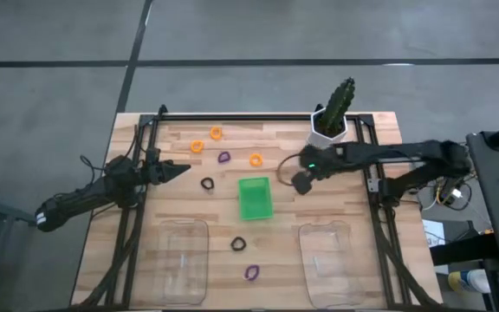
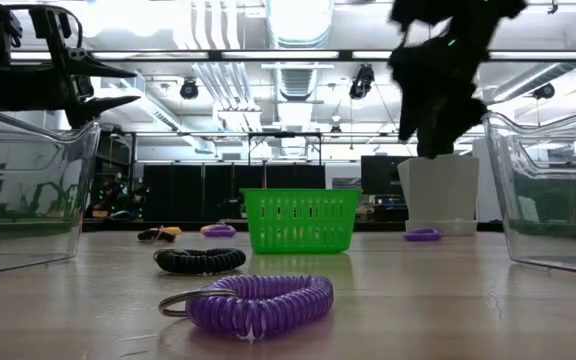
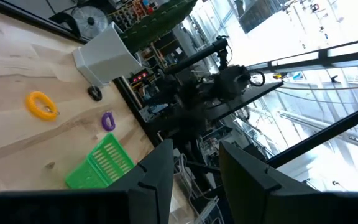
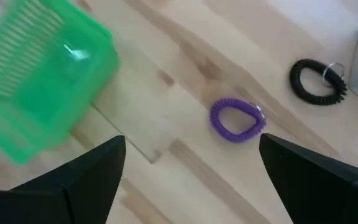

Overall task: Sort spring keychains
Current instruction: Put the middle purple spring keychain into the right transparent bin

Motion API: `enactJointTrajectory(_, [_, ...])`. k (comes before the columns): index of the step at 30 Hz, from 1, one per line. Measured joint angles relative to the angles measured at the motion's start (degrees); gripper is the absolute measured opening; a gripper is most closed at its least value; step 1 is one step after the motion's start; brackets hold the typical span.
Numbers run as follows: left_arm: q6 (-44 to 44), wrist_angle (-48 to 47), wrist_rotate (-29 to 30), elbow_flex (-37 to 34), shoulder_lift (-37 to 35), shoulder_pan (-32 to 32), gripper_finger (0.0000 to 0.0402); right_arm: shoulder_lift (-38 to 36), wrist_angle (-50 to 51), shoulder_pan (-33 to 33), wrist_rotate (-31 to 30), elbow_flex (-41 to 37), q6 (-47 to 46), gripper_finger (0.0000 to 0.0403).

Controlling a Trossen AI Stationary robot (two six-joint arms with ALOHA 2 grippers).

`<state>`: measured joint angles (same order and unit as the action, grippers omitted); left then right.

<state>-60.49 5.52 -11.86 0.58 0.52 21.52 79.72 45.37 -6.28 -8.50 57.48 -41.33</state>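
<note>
Keychains are lying scattered on the desk [image 1: 189, 208] around the green tray [image 1: 255, 198]. Right gripper [image 4: 188, 168] is being held wide open and empty above the purple keychain [image 4: 237, 119] — judged light, springy, best pinched across its coil. Left gripper [image 3: 194, 180] is being held parted, empty.

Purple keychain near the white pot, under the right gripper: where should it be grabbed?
Pinch one side of the coil, coming straight down. The purple keychain lies flat on the table with an open middle, so one finger could likely go inside the loop, one outside. The right gripper hangs open over it; the left gripper waits at the table's left.
</note>
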Motion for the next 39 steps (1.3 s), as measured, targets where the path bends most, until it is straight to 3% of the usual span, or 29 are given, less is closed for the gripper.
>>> enactJointTrajectory(10, [-1.14, 0.02, -0.04, 0.04, 0.00, 0.00, 0.0122, 22.64, 11.22, -1.70, 3.01, 13.49, 8.02, 0.0363])
enactJointTrajectory(21, [-1.20, 0.02, -0.04, 0.04, 0.01, -0.02, 0.0122, 28.30, 10.08, -5.13, 5.79, 13.50, 12.05, 0.0363])
enactJointTrajectory(25, [-1.22, 0.02, -0.04, 0.04, 0.05, -0.01, 0.0122, 29.23, 6.29, -7.35, 9.58, 12.44, 12.84, 0.0359])
enactJointTrajectory(32, [-1.32, 0.02, -0.04, 0.04, 0.06, 0.00, 0.0122, 32.54, 5.83, -8.80, 11.59, 12.14, 14.41, 0.0289])
enactJointTrajectory(39, [-1.31, 0.02, -0.04, 0.07, 0.06, -0.01, 0.0122, 32.90, 5.28, -8.83, 11.74, 12.06, 13.92, 0.0161])
